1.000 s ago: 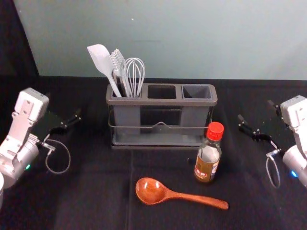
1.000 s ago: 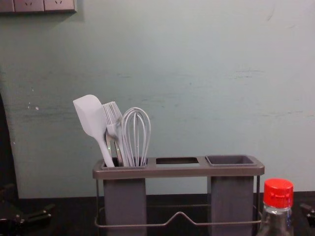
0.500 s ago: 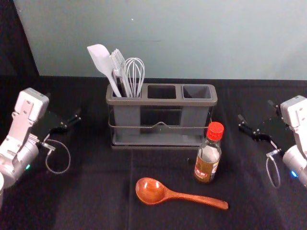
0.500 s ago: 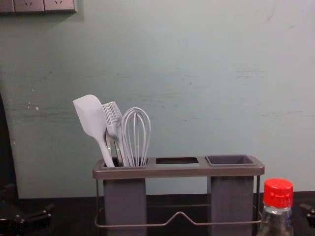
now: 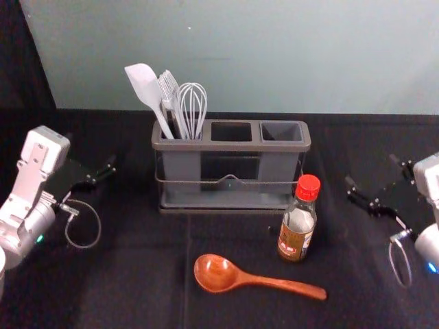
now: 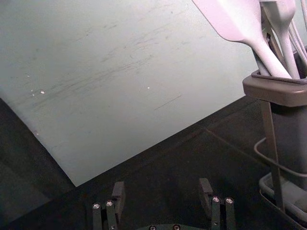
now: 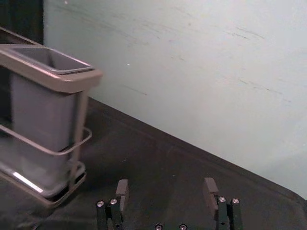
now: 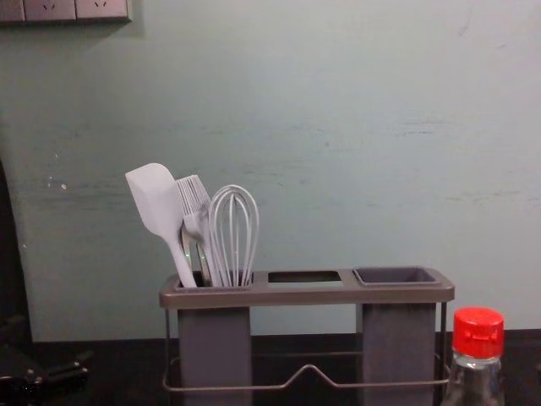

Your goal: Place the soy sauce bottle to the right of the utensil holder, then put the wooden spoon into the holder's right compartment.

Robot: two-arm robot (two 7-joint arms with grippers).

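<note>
The soy sauce bottle (image 5: pixel 298 219), red-capped, stands upright in front of the utensil holder's right end. In front of the holder (image 5: pixel 230 145) lies the wooden spoon (image 5: pixel 248 277), bowl to the left, handle to the right. The holder's right compartment (image 8: pixel 396 276) holds nothing. My right gripper (image 5: pixel 372 179) is open at the right, away from the bottle; the right wrist view shows the right gripper (image 7: pixel 166 194) with nothing between its fingers. My left gripper (image 5: pixel 92 159) stays parked at the left; in the left wrist view the left gripper (image 6: pixel 161 194) is open too.
A white spatula (image 5: pixel 146 88), a brush and a whisk (image 5: pixel 193 103) stand in the holder's left compartment. Behind the table rises a pale wall (image 5: pixel 274 55). Dark cloth (image 5: pixel 137 274) covers the tabletop.
My right arm and gripper have shifted slightly to the right and toward the table's front in the head view. The left arm, bottle, spoon and holder have stayed in place.
</note>
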